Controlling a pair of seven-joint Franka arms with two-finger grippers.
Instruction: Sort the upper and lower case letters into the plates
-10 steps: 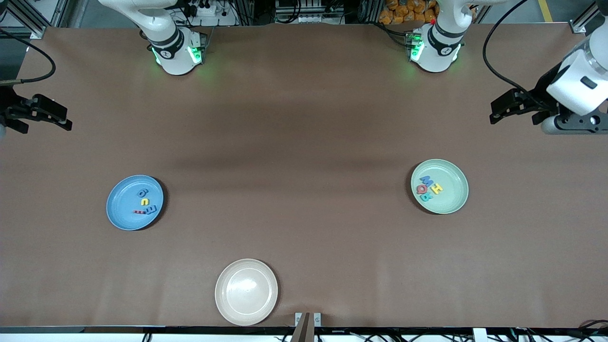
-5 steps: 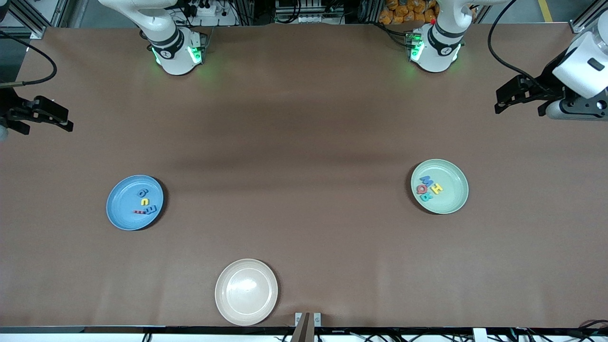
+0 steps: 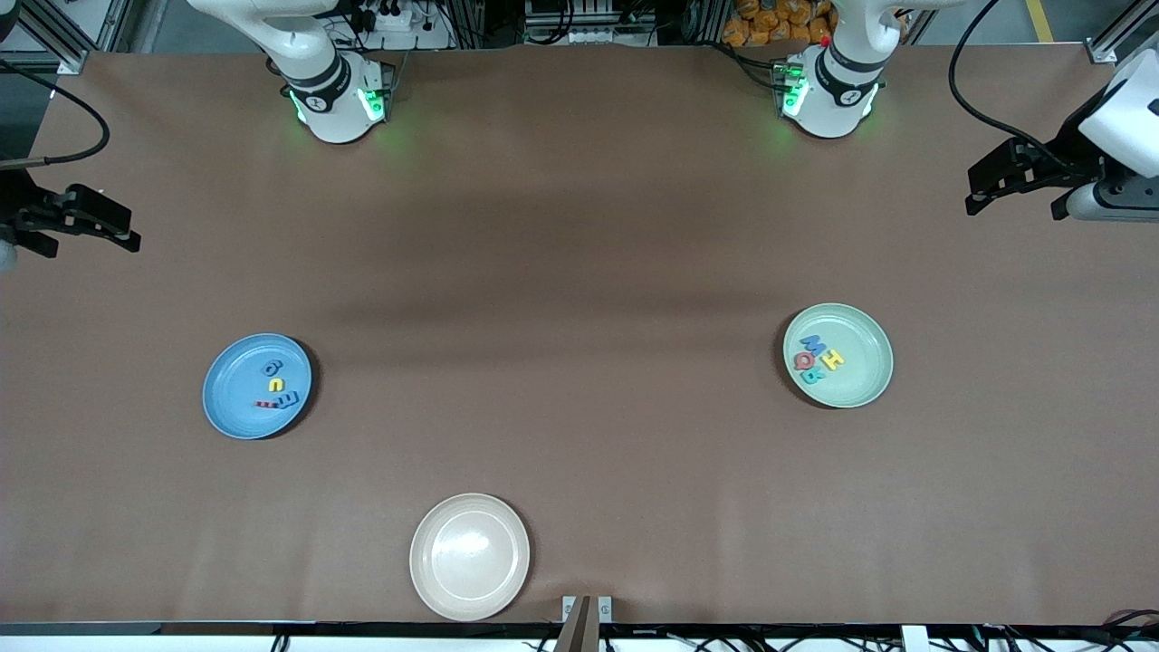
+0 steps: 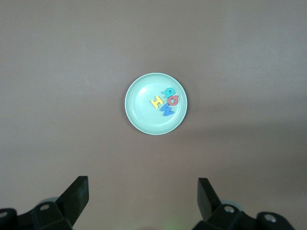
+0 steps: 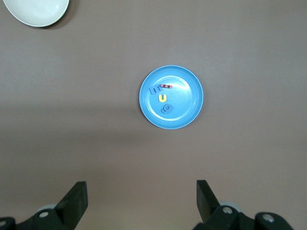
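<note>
The sky blue plate [image 3: 231, 398] lies toward the right arm's end of the table and holds several small letters [image 3: 274, 385], blue, yellow and red. The pale green plate [image 3: 865, 362] lies toward the left arm's end and holds several letters [image 3: 818, 359], blue, yellow, red and teal. My left gripper [image 3: 1011, 211] is open and empty, up over the table's edge at its own end. My right gripper [image 3: 95, 247] is open and empty over the table's edge at its end. The left wrist view shows the green plate [image 4: 139, 108] and the open left gripper [image 4: 143, 184]. The right wrist view shows the blue plate [image 5: 187, 100] and the open right gripper [image 5: 141, 188].
A cream-beige plate [image 3: 469, 556] with nothing in it lies near the table's front edge, nearer to the front camera than both other plates. It also shows in the right wrist view [image 5: 36, 9]. The arms' bases stand along the back edge.
My left gripper has drawn away from the green plate toward its end of the table and its base's side. My right gripper has barely moved. Plates and letters are as before.
</note>
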